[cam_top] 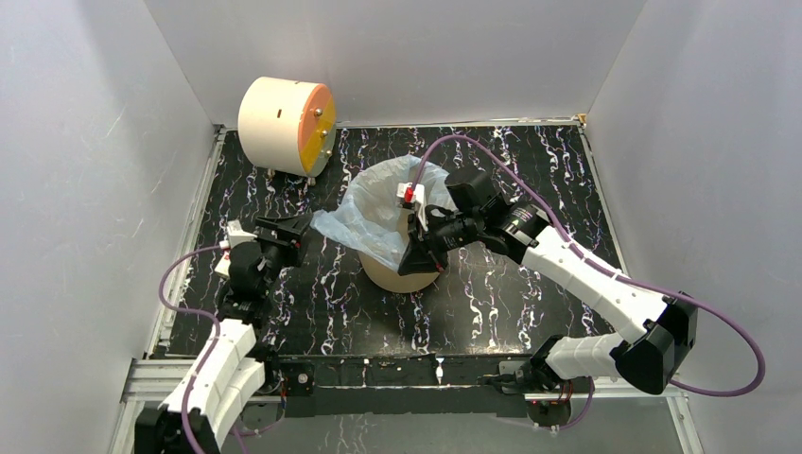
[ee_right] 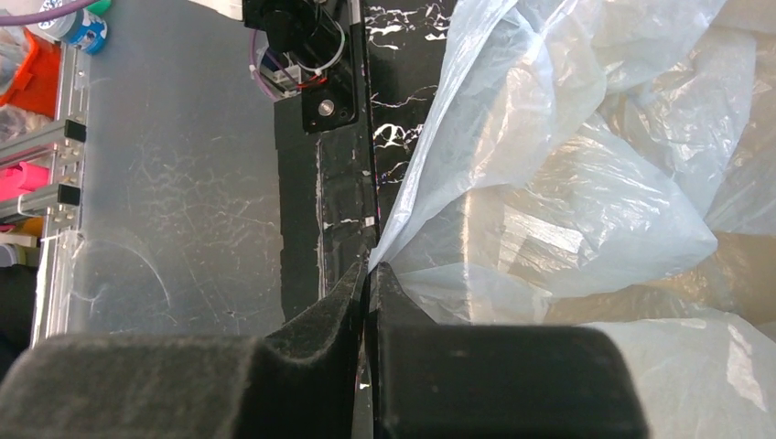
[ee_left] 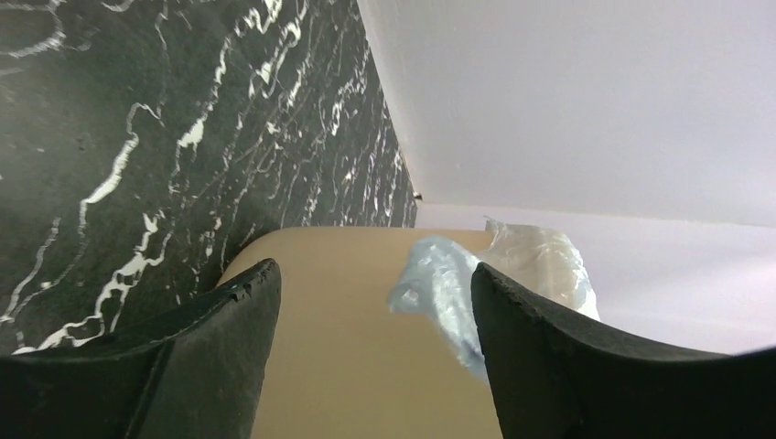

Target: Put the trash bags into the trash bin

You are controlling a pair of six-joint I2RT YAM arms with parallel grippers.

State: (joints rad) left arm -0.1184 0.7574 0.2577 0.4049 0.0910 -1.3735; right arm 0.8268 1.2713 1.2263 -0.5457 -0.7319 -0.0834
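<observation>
While R tool [ee_right: 368,272] pinches bag [cam_top: 369,222] edge, L tool [ee_left: 373,279] gapes; bag drapes left over upright bin [cam_top: 397,276].

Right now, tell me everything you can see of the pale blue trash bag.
The trash bag is thin, crinkly, translucent pale blue plastic. It sits in the mouth of the tan trash bin, billowing above the rim, with a loose flap spilling over the bin's left side. One edge is pinched between the right fingers.
</observation>
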